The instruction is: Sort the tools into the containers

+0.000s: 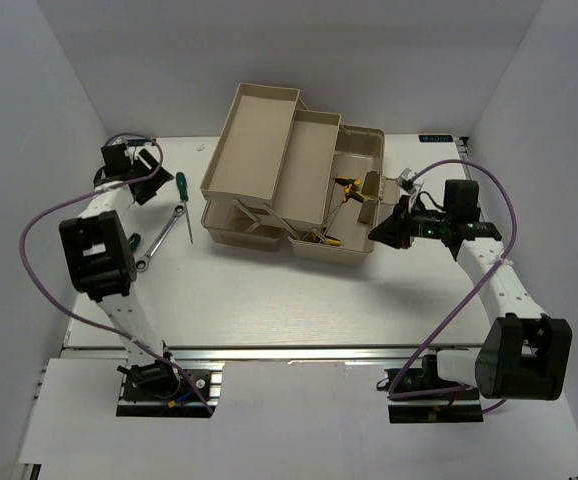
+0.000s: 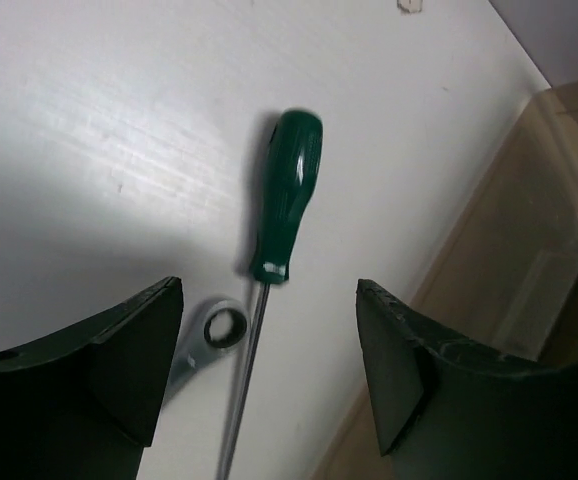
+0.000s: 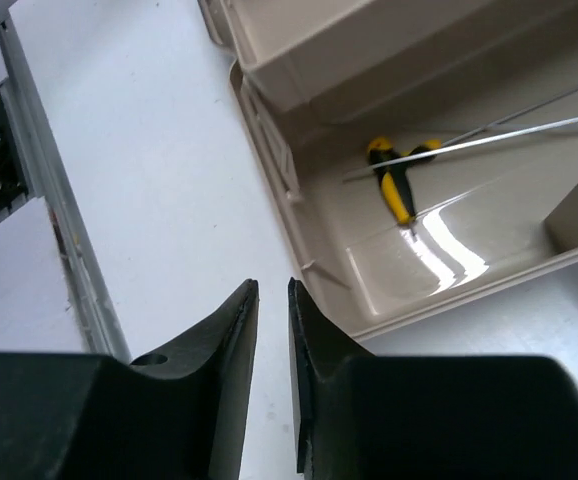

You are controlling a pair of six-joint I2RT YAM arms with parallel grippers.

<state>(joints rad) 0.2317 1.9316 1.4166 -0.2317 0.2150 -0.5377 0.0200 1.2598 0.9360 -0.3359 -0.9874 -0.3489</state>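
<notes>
- My left gripper (image 2: 269, 295) hung open over the surface (image 2: 89, 120) and held nothing. The green-handled screwdriver (image 2: 287, 190) lay between its fingers, which did not look to be touching it.
- Risk here: the silver wrench (image 2: 214, 335) had its ring end just beside the screwdriver's shaft. If I came down low on the shaft, I judged the fingers could catch both tools or knock the wrench away.
- Risk: the handle is round and glossy, so a squeeze off its middle could roll it out sideways.
- My right gripper (image 3: 272, 290) was nearly closed, with a slim gap and nothing in it. It sat over bare surface just outside the wall of the toolbox (image 3: 269, 130).
- Risk: from the top view that gripper (image 1: 381, 228) was close to the box's right end. A careless sweep could bump the fold-out toolbox (image 1: 269, 150) and shift it.
- Containers: the two raised trays looked empty from above.
- The bottom compartment held a yellow-and-black hex key (image 3: 394, 185), with thin shafts crossing over it. More yellow showed at the front corner (image 1: 321, 238).
- The screwdriver (image 1: 181, 190) and wrench (image 1: 164, 235) were left of the box, unsorted. A green bit beside my left arm (image 1: 133, 241) was probably the other screwdriver, though I couldn't tell for sure.
</notes>
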